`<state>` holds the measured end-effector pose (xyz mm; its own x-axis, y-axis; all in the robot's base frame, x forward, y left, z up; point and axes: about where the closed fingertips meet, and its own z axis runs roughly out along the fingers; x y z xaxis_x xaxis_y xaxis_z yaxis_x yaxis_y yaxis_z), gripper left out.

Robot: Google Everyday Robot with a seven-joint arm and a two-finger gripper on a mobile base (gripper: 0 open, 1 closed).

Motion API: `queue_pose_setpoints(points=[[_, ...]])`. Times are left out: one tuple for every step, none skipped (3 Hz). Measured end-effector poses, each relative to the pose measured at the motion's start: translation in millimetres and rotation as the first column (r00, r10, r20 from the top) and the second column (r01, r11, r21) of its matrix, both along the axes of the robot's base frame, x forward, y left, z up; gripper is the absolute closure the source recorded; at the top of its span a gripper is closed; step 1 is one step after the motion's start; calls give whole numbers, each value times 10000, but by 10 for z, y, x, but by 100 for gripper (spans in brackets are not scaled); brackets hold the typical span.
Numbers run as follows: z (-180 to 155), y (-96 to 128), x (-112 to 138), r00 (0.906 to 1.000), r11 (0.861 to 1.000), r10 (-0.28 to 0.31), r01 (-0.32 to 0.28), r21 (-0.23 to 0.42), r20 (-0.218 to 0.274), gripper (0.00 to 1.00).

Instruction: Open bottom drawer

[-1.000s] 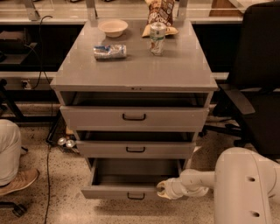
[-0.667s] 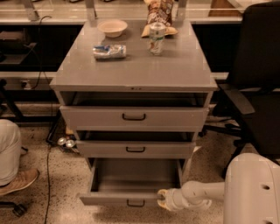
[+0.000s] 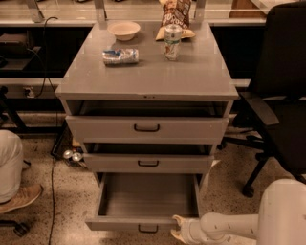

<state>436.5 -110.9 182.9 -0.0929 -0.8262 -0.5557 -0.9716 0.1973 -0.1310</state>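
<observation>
The grey cabinet has three drawers. The bottom drawer is pulled well out and its plain grey box is empty inside. Its front has a small black loop handle at the lower edge of the view. My gripper is at the right end of that drawer front, with a pale fingertip at the front's top edge. My white arm reaches in from the lower right. The middle drawer and top drawer are slightly ajar.
On the cabinet top stand a bowl, a lying can, an upright can and a snack bag. A black office chair is at the right. A person's leg and shoe are at the left. Cables and cans lie on the floor.
The bottom drawer has slid further out toward the camera. My gripper has moved down and forward with its front.
</observation>
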Motion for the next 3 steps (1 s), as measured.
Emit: queue_pose_setpoints(points=[[0, 4, 4, 10000, 10000, -1, 1, 1, 0, 100], [10, 4, 3, 10000, 10000, -2, 2, 1, -1, 100], [13, 4, 3, 10000, 10000, -1, 1, 2, -1, 83]])
